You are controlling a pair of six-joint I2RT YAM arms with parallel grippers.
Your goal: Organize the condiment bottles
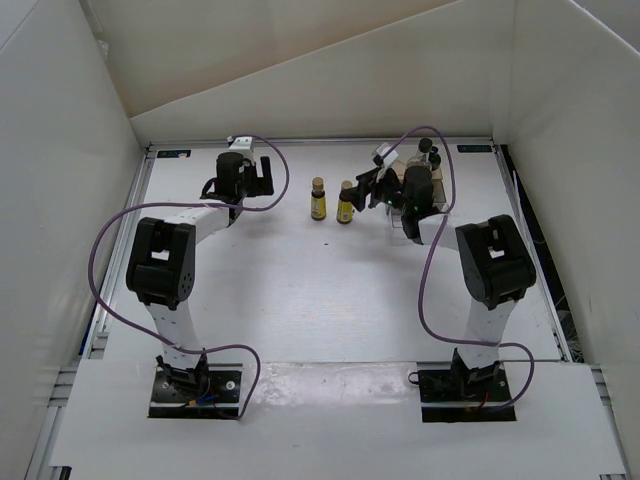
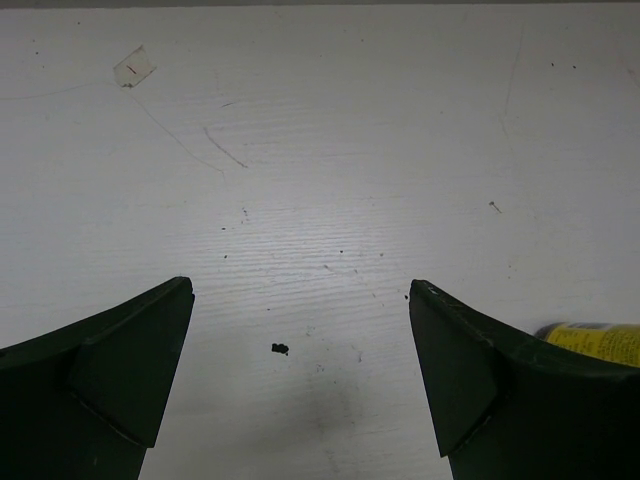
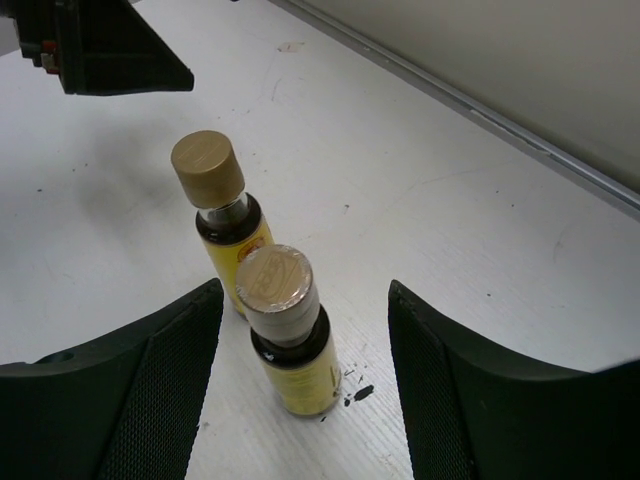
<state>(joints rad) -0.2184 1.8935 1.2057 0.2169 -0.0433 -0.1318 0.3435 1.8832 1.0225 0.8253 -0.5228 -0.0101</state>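
So: right claw (image 3: 303, 300) is partly open, straddling the near yellow bottle (image 3: 290, 375) with a jaw on either side and not touching. It looks lined up for a grab. The second yellow bottle (image 3: 225, 230) stands upright close beside it, with a small gap. That's the obstacle; a skewed close could clip it. Left claw (image 2: 300, 290) is also open and empty over bare bench (image 1: 300, 290), out past the second bottle. The black-capped bottles (image 1: 426, 148) sit on the near yellow bottle's other side, partly hidden by the right arm, so I can't make out their layout.
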